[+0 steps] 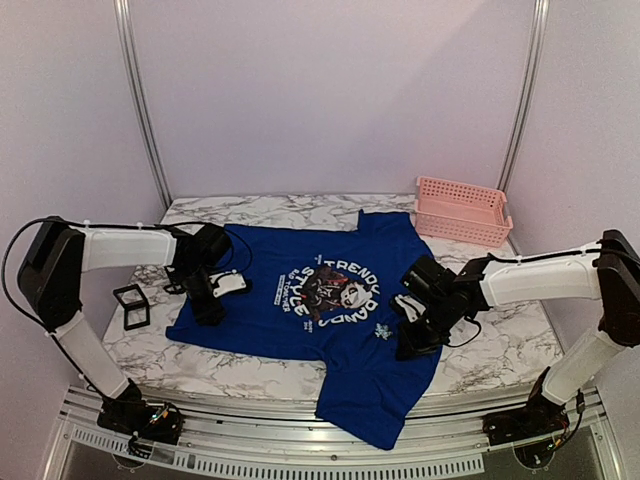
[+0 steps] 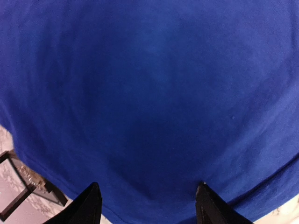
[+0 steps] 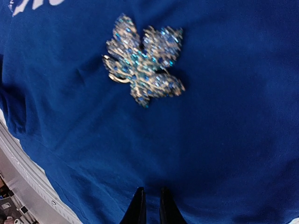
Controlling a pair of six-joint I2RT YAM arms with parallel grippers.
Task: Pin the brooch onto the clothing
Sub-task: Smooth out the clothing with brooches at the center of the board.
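The clothing (image 1: 262, 312) is a royal-blue T-shirt lying flat on the marble table, with its round chest print facing up. The brooch (image 1: 382, 332), a silver leaf set with blue stones, lies on the shirt just right of the print. In the right wrist view the brooch (image 3: 144, 63) sits ahead of my right gripper (image 3: 150, 190). That gripper's fingertips are drawn almost together just above the shirt cloth (image 3: 224, 140), with nothing visible between them. My left gripper (image 2: 148, 186) is open, its tips spread wide over the shirt's left part (image 2: 149, 93). In the top view it (image 1: 207, 305) sits near the bottom hem.
A pink slotted basket (image 1: 462, 208) stands at the back right corner. A small black open frame box (image 1: 131, 305) sits on the marble left of the shirt and shows in the left wrist view (image 2: 23, 186). One of the shirt's sleeves hangs over the table's front rail (image 3: 28, 172).
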